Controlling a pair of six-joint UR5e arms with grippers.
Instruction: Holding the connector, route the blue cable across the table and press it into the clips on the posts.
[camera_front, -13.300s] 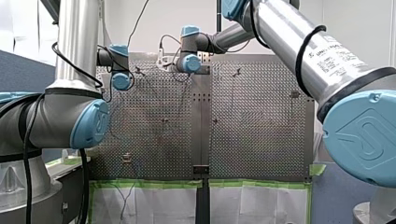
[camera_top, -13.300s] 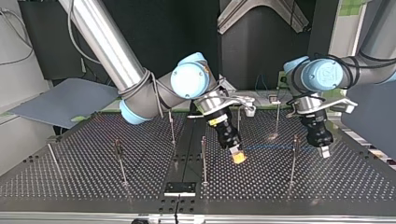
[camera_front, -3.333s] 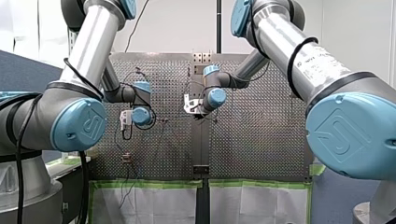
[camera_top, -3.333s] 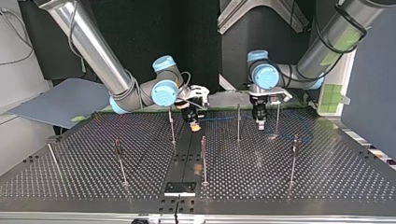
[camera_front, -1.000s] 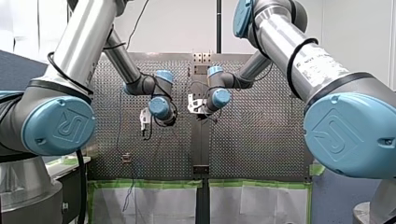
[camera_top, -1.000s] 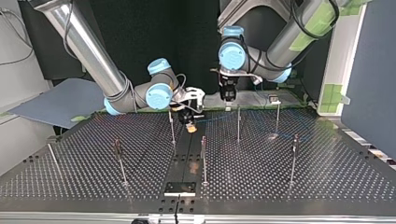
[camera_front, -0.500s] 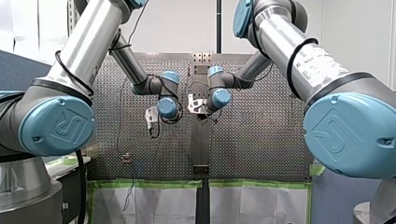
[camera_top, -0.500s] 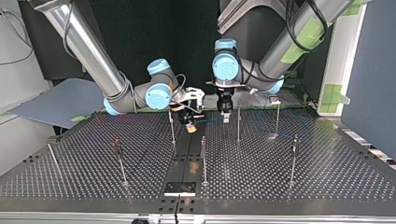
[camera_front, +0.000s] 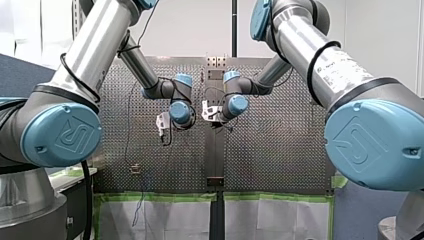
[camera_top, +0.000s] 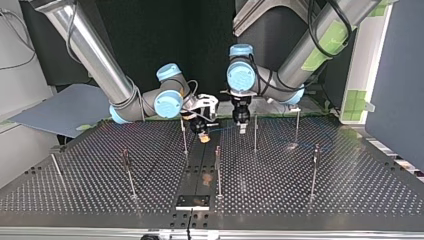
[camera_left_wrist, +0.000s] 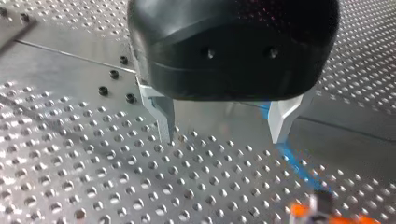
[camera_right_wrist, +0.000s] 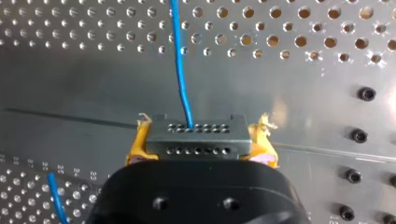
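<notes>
My right gripper (camera_right_wrist: 200, 142) is shut on a grey connector (camera_right_wrist: 196, 133), gripped between its yellow pads (camera_right_wrist: 137, 144). A blue cable (camera_right_wrist: 180, 70) runs from the connector over the table ahead of it. In the top view that gripper (camera_top: 203, 135) hangs low over the table's centre strip at the back. My left gripper (camera_top: 242, 128) hovers just to its right, beside a post (camera_top: 255, 134). In the left wrist view its metal fingers (camera_left_wrist: 162, 114) stand open (camera_left_wrist: 224, 137) with nothing between them, and the blue cable (camera_left_wrist: 295, 162) runs past one fingertip.
Several thin posts stand on the perforated table (camera_top: 300, 200), among them one near the centre (camera_top: 218, 170), one at the back (camera_top: 297, 125) and one to the right (camera_top: 315, 170). A small black plate (camera_top: 192, 202) sits at the near edge.
My left arm has swung toward the top view's left and come down beside my right gripper. My right gripper has also shifted left, holding the connector.
</notes>
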